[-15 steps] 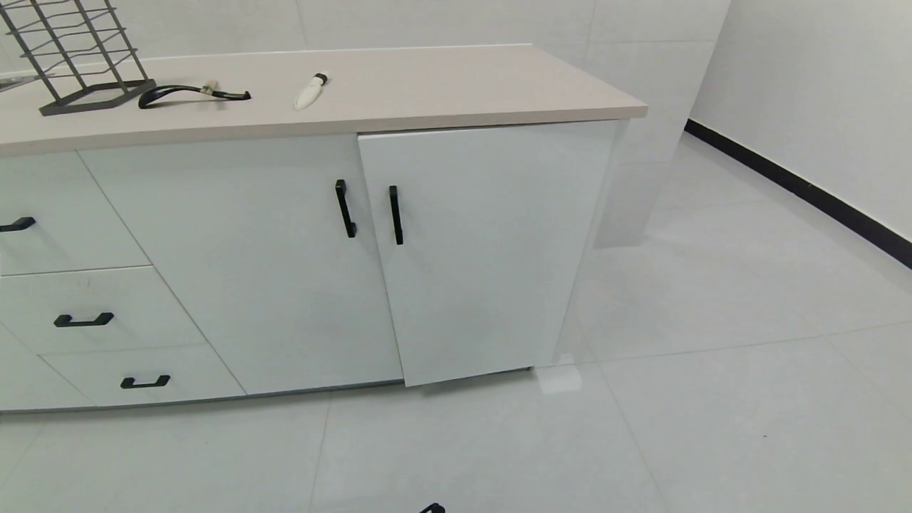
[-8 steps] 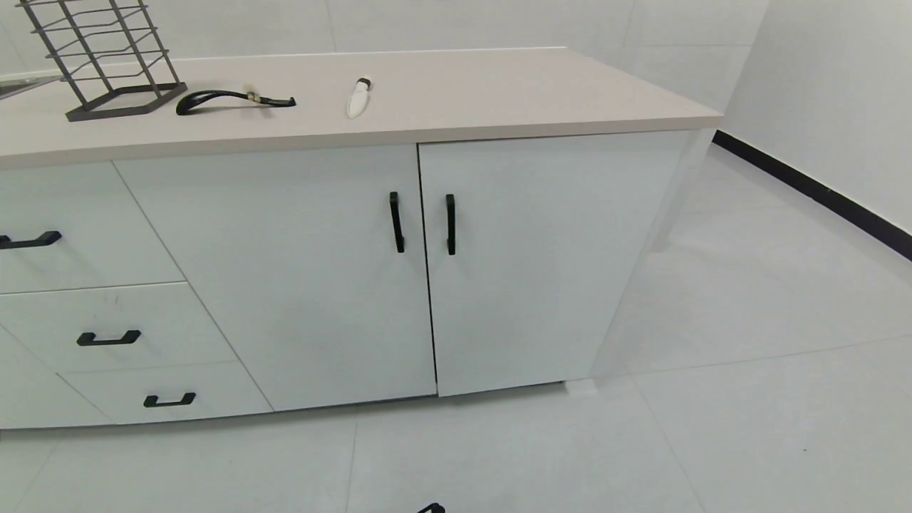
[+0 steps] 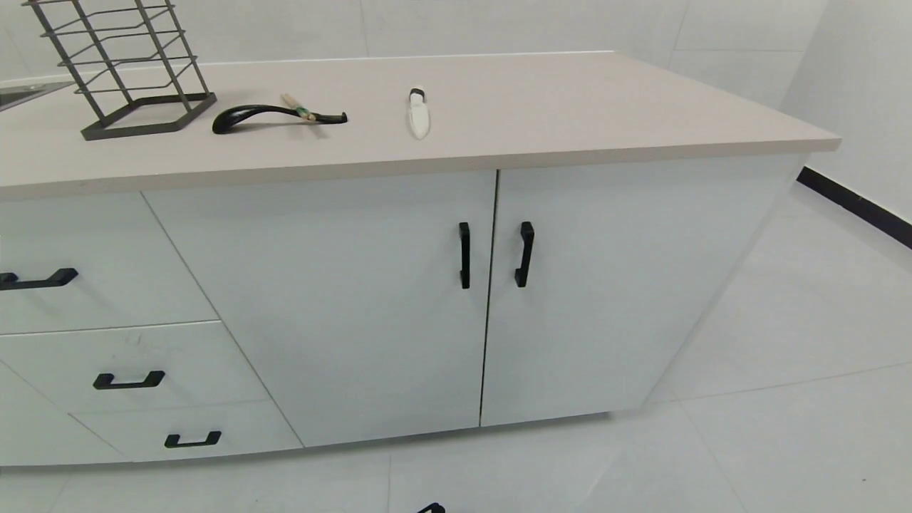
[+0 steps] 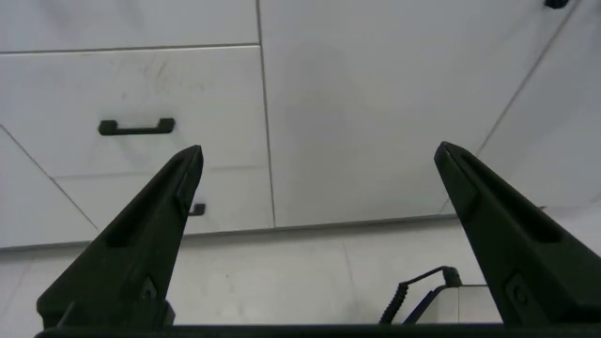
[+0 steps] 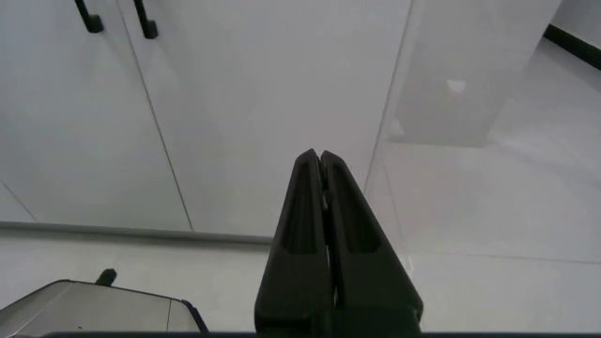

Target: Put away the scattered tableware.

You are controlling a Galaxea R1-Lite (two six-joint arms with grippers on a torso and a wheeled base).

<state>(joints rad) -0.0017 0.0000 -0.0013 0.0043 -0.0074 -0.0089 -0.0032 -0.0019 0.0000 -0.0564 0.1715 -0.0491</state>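
On the beige countertop [image 3: 570, 100] lie a black curved spoon [image 3: 274, 116], a thin wooden stick with a green band [image 3: 298, 108] resting across it, and a small white utensil with a black end [image 3: 418, 114]. All three sit near the counter's front, to the right of a dark wire rack [image 3: 128, 71]. My left gripper [image 4: 319, 155] is open and empty, low in front of the drawers. My right gripper [image 5: 320, 158] is shut with nothing in it, low before the white cabinet doors.
Under the counter are two shut white doors with black handles [image 3: 464, 254] [image 3: 524, 254] and a stack of drawers [image 3: 128, 380] to the left. A sink edge [image 3: 28, 91] shows at the far left. Open tiled floor [image 3: 784, 427] lies to the right.
The head camera has swung and come closer, so the whole counter sits further right and larger. The right cabinet door, ajar a second ago, now stands shut.
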